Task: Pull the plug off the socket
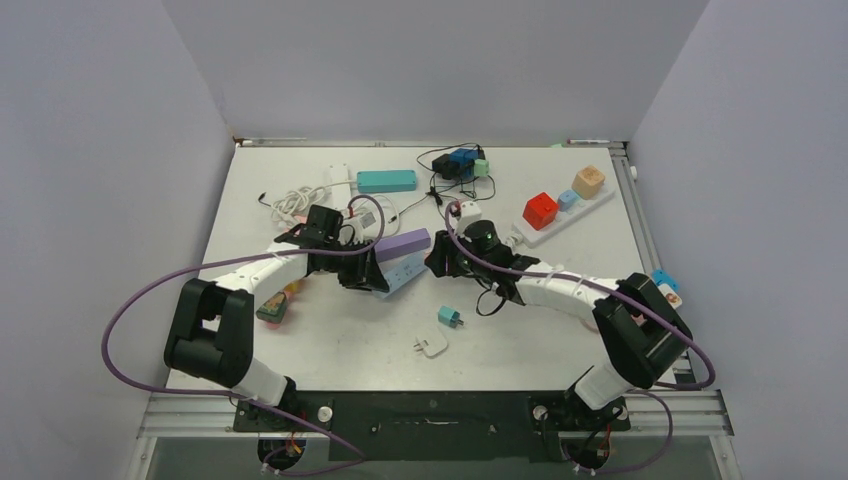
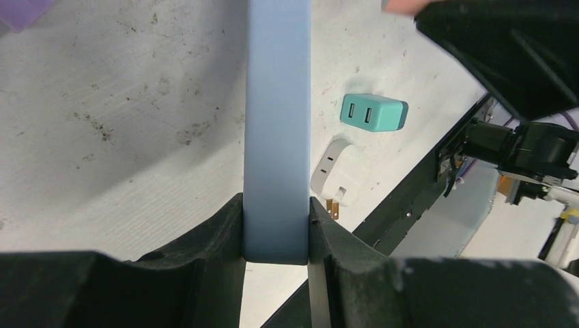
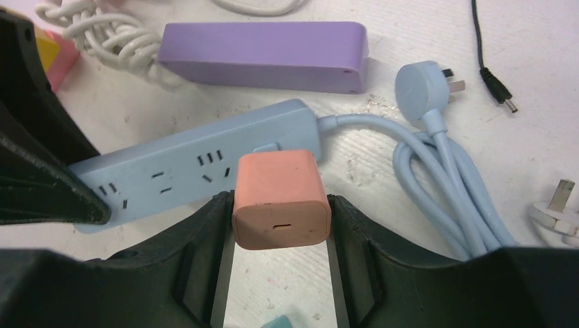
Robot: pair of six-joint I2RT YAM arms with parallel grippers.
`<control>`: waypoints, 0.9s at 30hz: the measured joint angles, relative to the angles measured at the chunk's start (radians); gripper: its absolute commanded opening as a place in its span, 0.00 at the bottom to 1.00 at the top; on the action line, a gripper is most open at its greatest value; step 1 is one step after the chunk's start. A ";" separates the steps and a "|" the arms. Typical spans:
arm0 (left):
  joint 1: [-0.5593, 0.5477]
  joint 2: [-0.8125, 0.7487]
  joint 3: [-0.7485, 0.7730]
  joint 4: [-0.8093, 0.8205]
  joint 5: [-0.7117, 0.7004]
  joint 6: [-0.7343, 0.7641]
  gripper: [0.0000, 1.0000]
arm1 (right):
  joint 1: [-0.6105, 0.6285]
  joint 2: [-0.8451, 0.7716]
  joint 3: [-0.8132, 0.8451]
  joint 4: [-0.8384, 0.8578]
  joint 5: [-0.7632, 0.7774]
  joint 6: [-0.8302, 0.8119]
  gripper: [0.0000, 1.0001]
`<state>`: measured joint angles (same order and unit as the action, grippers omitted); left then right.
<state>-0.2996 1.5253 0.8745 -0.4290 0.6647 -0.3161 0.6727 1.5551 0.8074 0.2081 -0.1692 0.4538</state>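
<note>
Plug: salmon-pink plug point(image 3: 281, 199), centre of the right wrist view, clear of the light-blue socket point(image 3: 177, 164). Looks rigid, light and smooth-sided.
Hold: right hand point(image 3: 280, 212) clamps its two flat sides, the surest purchase.
Socket: slim, stiff, likely light enough to lift along; left hand point(image 2: 276, 222) pinches its end, lower centre.
Pins: out.
Around: coiled cord point(image 3: 437, 184) right, lilac strip point(image 3: 263, 55) above, on the worktop point(image 2: 123, 137).

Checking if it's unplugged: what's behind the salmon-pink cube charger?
The long light-blue plastic power strip lies directly behind the salmon-pink cube charger; its body hides any outlet there.
</note>
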 measured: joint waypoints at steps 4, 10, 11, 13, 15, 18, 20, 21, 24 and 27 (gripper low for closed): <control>-0.016 0.000 0.017 -0.016 -0.035 0.018 0.02 | 0.089 -0.040 0.000 -0.047 0.070 -0.053 0.05; -0.022 0.016 0.023 -0.027 -0.031 0.031 0.09 | 0.256 -0.130 -0.030 -0.098 0.204 -0.096 0.05; -0.022 0.019 0.023 -0.028 -0.028 0.032 0.11 | 0.275 -0.146 -0.043 -0.103 0.227 -0.096 0.05; -0.022 0.026 0.024 -0.029 -0.022 0.032 0.16 | 0.310 -0.172 -0.068 -0.114 0.272 -0.094 0.05; -0.022 0.034 0.024 -0.030 -0.015 0.032 0.20 | 0.346 -0.179 -0.087 -0.123 0.320 -0.087 0.05; -0.024 0.046 0.024 -0.031 -0.004 0.033 0.25 | 0.400 -0.174 -0.101 -0.139 0.383 -0.075 0.07; -0.029 0.057 0.025 -0.032 0.001 0.035 0.29 | 0.436 -0.163 -0.102 -0.145 0.426 -0.067 0.07; -0.035 0.065 0.027 -0.034 0.002 0.037 0.31 | 0.456 -0.155 -0.102 -0.145 0.456 -0.061 0.08; -0.051 0.083 0.030 -0.046 -0.013 0.039 0.38 | 0.491 -0.127 -0.101 -0.146 0.517 -0.048 0.11; -0.059 0.104 0.030 -0.082 -0.049 0.036 0.47 | 0.515 -0.074 -0.095 -0.156 0.568 -0.035 0.15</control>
<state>-0.3588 1.6291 0.9043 -0.5106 0.6155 -0.2798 1.1877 1.4811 0.7128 0.0517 0.3988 0.4183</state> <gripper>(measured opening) 0.407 0.464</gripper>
